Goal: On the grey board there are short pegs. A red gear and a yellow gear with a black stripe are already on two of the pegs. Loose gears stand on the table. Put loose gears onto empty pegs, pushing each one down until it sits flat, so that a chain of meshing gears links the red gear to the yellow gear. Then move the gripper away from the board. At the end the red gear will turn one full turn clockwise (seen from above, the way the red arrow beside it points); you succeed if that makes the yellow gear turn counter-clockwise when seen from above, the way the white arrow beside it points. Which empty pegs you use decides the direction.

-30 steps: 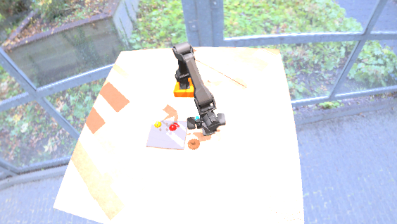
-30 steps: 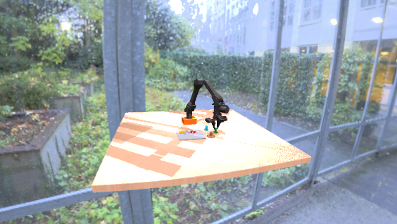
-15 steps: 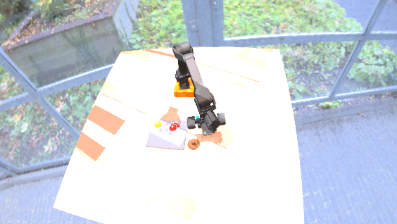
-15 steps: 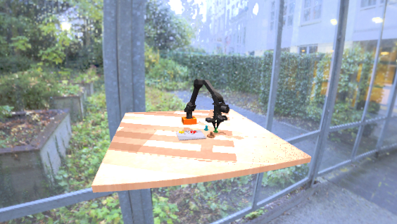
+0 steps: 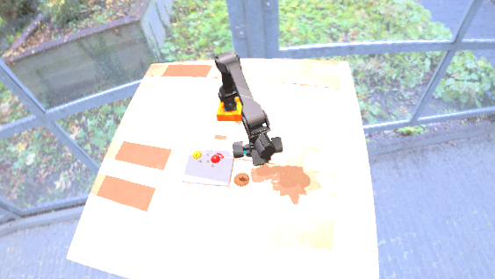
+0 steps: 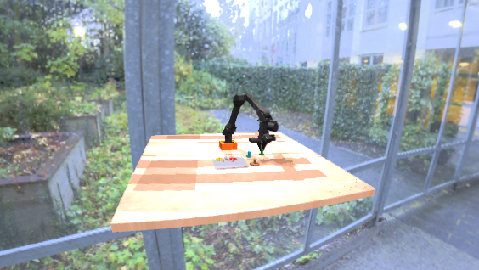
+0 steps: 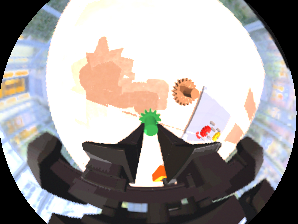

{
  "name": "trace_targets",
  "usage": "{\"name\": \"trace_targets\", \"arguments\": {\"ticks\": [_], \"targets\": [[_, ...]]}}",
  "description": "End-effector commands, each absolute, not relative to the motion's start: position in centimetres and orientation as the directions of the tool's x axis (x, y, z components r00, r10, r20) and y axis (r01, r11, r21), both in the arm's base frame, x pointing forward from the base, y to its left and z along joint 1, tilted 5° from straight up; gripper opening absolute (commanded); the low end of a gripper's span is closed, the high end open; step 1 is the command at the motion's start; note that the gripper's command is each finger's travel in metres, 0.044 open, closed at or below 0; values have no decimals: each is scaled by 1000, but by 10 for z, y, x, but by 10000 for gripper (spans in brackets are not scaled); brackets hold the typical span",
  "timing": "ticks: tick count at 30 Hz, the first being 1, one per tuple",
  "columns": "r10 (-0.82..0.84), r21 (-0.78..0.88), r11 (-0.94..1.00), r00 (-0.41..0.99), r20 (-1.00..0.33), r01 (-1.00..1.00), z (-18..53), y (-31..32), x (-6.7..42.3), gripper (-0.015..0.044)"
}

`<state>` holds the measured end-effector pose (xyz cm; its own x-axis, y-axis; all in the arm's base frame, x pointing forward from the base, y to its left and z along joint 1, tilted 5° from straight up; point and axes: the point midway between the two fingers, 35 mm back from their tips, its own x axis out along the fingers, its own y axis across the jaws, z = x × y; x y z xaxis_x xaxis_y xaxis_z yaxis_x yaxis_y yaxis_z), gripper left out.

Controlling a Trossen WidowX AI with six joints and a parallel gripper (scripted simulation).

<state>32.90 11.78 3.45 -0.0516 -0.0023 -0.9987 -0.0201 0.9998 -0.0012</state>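
The gripper [image 6: 262, 149] [image 7: 150, 131] had its fingers pinched on the green gear [image 6: 262, 152] [image 7: 150, 120], held right of the grey board [image 5: 207, 175] [image 6: 231, 165] [image 7: 212, 107] in the top view. Main risk: a weak pinch could let the gear tilt and jam on a peg, or a wrong peg choice could flip the yellow gear's [image 5: 197, 154] [image 6: 219, 160] [image 7: 216, 135] direction. The exterior view showed the teal gear [image 6: 249, 154] whole; the wrist view didn't (out of sight there), but gave the brown gear's [image 5: 241, 179] [image 6: 255, 163] [image 7: 184, 91] teeth clearly.
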Motion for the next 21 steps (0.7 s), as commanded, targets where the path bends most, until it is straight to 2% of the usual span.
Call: {"name": "trace_targets", "arguments": {"ticks": [1, 21], "targets": [[1, 2, 1000, -48, -999, -18, 46, 119, 331, 0], [0, 1, 1000, -50, -999, -17, 93, 119, 334, 0]]}}
